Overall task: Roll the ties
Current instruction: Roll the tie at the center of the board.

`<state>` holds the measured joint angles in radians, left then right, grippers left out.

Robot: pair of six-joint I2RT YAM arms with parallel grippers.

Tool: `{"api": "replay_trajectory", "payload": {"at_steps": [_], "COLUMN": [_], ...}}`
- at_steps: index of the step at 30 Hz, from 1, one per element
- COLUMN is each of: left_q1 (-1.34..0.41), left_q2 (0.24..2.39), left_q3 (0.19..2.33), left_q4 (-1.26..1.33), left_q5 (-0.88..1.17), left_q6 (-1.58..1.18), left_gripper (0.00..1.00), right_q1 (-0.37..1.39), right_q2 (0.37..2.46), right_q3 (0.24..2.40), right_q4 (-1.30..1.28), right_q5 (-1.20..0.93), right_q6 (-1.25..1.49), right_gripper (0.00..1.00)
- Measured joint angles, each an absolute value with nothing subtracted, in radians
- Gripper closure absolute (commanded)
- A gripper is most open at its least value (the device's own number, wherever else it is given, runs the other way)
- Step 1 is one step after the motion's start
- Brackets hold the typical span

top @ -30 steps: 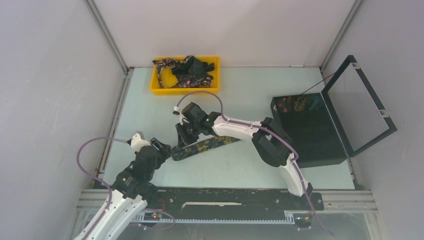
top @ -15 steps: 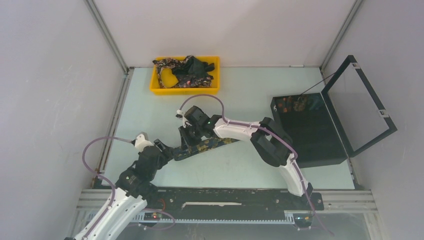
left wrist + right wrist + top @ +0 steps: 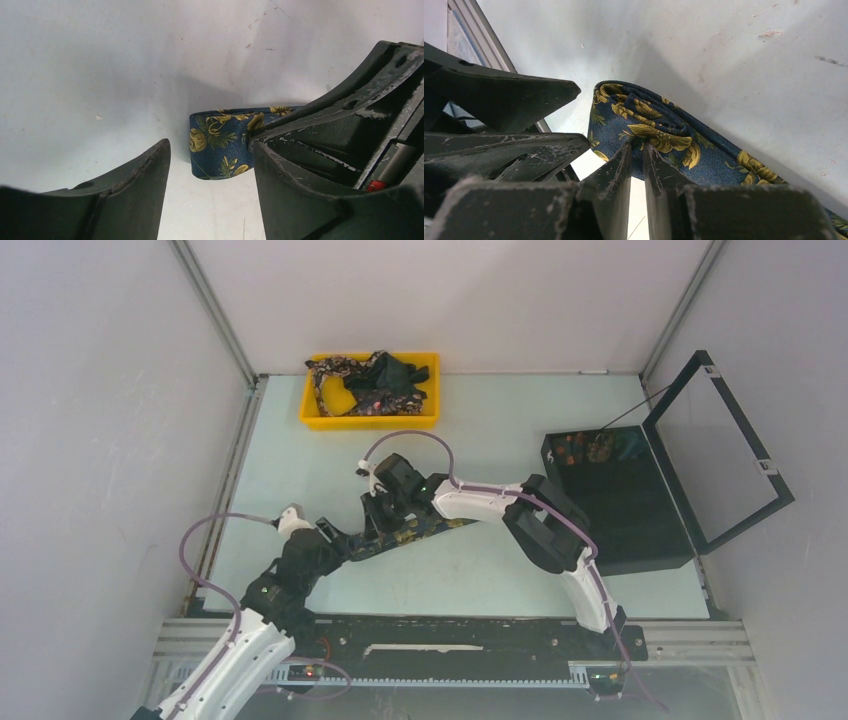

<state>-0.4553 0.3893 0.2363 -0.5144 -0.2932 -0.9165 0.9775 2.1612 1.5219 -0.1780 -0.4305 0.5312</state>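
Plain pale grey walls (image 3: 450, 300) close in the pale blue-green surface (image 3: 500, 420) at back, left and right. Slanting aluminium posts (image 3: 213, 310) mark the far corners. A black rail (image 3: 520, 640) runs along the near edge. The light is soft and even, and small scuffs mark the surface.

Both arms wear white link shells joined by black joint housings: the left arm (image 3: 240, 655) at lower left, the right arm (image 3: 480, 502) mid-frame. A mauve cable (image 3: 184, 545) loops off each. The jaws are dark grey plastic, scuffed and scratched, with small round holes; a red part (image 3: 376, 186) shows at lower right of the left wrist view.
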Motion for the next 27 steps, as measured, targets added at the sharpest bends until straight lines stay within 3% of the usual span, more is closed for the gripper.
{"api": "replay_trajectory", "payload": {"at_steps": [27], "left_q1": [-0.266], "left_q2": [0.464], "left_q3": [0.093], "left_q4": [-0.265], "left_q5": [-0.015], "left_q6": [-0.919], "left_gripper": [0.40], "right_q1": [0.970], "right_q2": [2.159], "right_q3": [1.507], "right_q4": [-0.155], "right_q5": [-0.442], "right_q6": [0.535], "right_gripper": [0.82]}}
